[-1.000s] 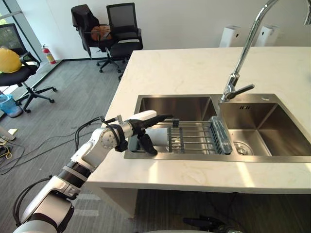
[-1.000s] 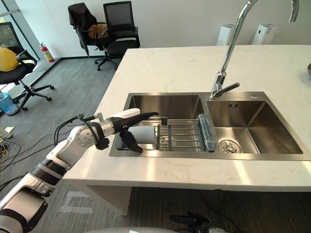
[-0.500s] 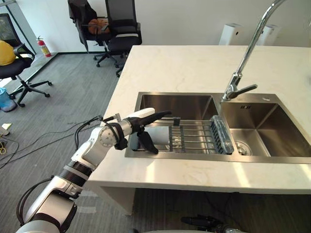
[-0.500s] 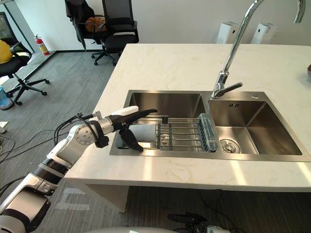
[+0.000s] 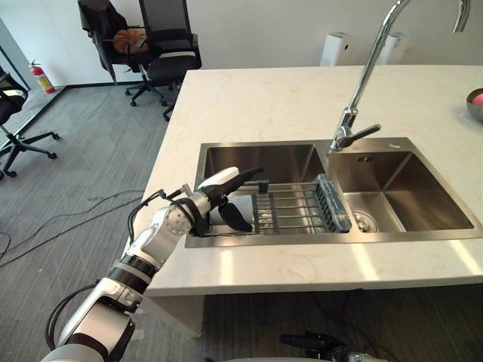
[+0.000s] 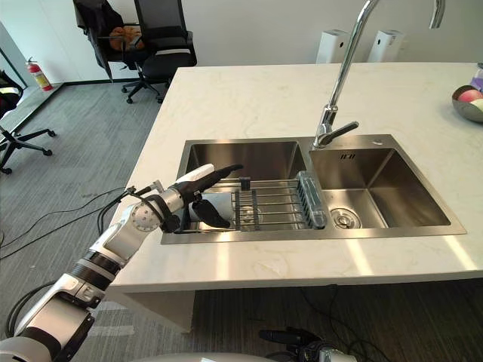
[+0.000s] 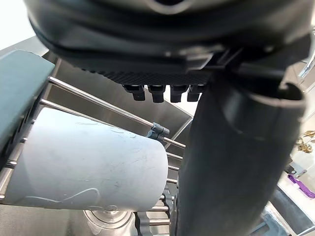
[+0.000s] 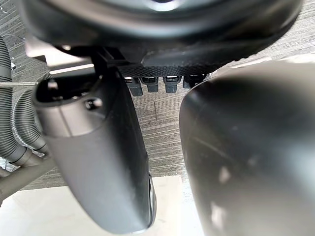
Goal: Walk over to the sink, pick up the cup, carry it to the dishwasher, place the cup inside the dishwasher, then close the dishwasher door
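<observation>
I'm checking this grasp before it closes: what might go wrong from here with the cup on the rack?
1. The cup lies on its side on the wire rack; being round, it may roll away as the left hand closes.
2. The thumb sits low beside the rack's bars and might catch on them.
3. The hand is open, so lifting early would leave the cup behind.

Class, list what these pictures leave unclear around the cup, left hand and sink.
- Cup: its inside; side-on in the left wrist view, partly covered by the left hand in the eye views.
- Whether the thumb touches the cup: its bulk hides the contact, left wrist view.
- Faucet arch: cut off by the top edge, both eye views.
- Bowl: contents too small; cut by the right edge.
</observation>
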Controlling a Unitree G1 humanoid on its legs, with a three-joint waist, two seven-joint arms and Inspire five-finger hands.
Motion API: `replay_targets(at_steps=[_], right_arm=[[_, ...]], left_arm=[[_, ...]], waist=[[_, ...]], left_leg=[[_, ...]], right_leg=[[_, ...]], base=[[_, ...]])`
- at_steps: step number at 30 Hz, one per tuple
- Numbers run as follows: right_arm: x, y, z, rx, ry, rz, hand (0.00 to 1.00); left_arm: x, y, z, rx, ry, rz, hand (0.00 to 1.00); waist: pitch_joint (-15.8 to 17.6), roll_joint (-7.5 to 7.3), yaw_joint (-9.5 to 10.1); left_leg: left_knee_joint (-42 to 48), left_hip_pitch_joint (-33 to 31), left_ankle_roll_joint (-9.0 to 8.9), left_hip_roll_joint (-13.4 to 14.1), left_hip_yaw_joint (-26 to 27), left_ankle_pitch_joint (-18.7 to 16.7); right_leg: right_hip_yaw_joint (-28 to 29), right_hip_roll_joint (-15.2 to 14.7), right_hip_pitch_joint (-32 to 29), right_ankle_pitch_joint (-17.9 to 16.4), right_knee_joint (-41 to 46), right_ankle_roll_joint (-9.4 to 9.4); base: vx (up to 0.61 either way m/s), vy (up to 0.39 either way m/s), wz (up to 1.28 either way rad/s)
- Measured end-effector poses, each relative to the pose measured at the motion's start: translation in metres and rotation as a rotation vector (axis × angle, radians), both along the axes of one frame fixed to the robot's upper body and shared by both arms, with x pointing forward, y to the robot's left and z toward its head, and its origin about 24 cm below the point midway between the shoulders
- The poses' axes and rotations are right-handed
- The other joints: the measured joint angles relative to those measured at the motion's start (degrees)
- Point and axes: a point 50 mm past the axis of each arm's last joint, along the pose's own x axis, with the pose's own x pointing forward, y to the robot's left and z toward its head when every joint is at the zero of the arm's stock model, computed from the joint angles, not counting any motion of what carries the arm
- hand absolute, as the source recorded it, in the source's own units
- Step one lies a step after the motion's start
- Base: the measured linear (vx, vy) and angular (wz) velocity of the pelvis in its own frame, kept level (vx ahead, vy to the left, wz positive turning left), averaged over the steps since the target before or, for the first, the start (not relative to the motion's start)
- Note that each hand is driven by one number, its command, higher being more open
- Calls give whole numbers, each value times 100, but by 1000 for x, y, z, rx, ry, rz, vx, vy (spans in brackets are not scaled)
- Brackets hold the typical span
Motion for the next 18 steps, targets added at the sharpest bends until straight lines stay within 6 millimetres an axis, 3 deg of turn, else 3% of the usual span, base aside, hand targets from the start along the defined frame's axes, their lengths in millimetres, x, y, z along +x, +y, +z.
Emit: replay_targets(at_steps=[6, 18], right_arm=[[0, 0, 0, 3, 1, -4, 100], [0, 0, 0, 5, 9, -3, 100]], left_arm=[[-4, 2, -15, 6, 41, 22, 100], [-4, 7, -20, 53, 114, 28, 100]], waist=[[0, 0, -20], [-6, -7, -20]], left_leg=[[-1, 23, -4, 10, 28, -2], [-1, 53, -7, 2, 57, -19]], right_leg=[[32, 8, 0, 3, 0, -5], [65, -4, 14, 13, -21, 4]], base=[[-7, -4, -2], [-13, -1, -1]])
